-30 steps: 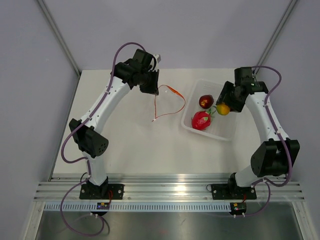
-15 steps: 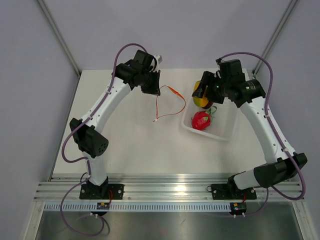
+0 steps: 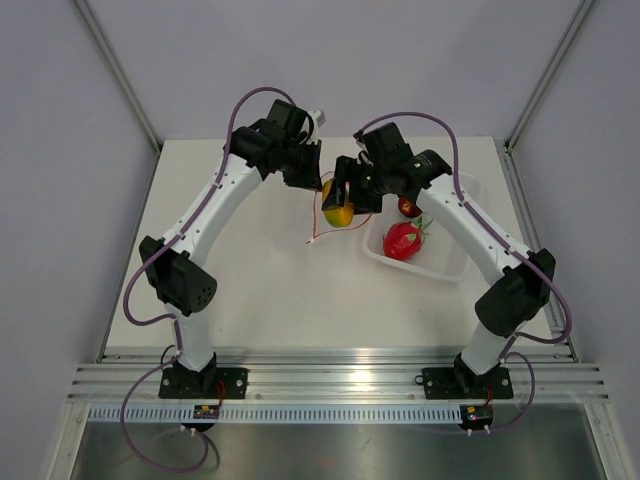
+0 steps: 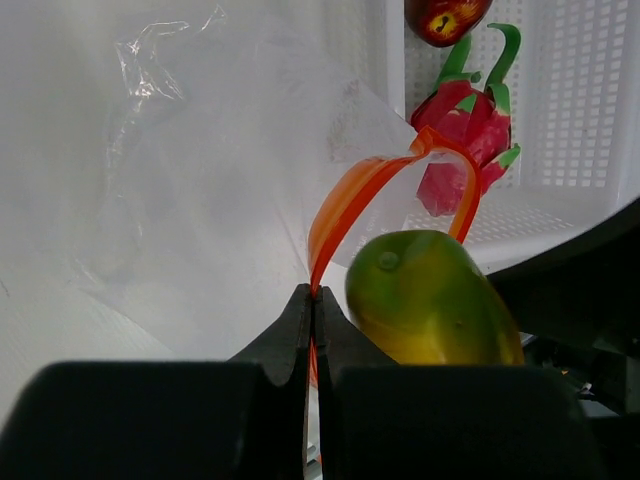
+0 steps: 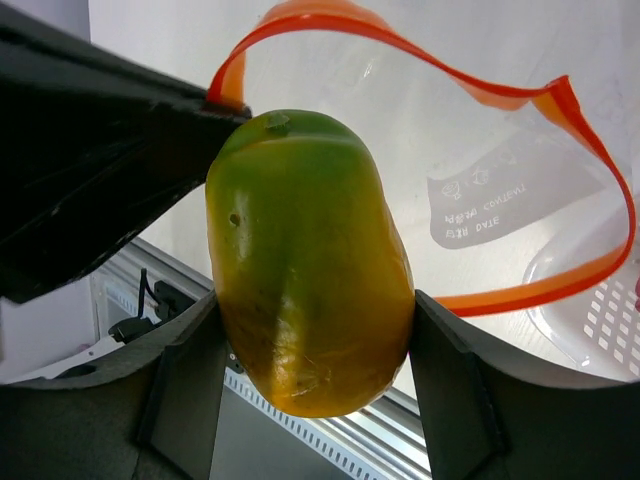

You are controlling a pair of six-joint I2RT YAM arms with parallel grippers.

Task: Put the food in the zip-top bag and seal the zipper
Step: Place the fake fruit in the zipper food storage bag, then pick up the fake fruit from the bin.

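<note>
Yellow-orange fruit (image 5: 300, 250) sits clamped between the widely spread fingers of our right tool (image 5: 312, 340), just at the open mouth of the clear bag (image 4: 200, 200); our left tool (image 4: 313, 300) is pinched fully closed on the bag's orange zipper strip (image 4: 345, 200), which curves in a loop. We see the pink-red fruit (image 3: 402, 241) and the dark red fruit (image 3: 409, 206) lying in the clear tray (image 3: 440, 262) on the table (image 3: 270, 290).

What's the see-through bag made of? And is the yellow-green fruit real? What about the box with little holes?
The bag looks like thin soft clear plastic: it crinkles and glints. Its orange strip looks like stiffer plastic. The fruit is probably a toy, plastic or foam: smooth painted-looking skin, though I can't be sure. The box looks like hard pale plastic, moulded with a grid of holes.
</note>
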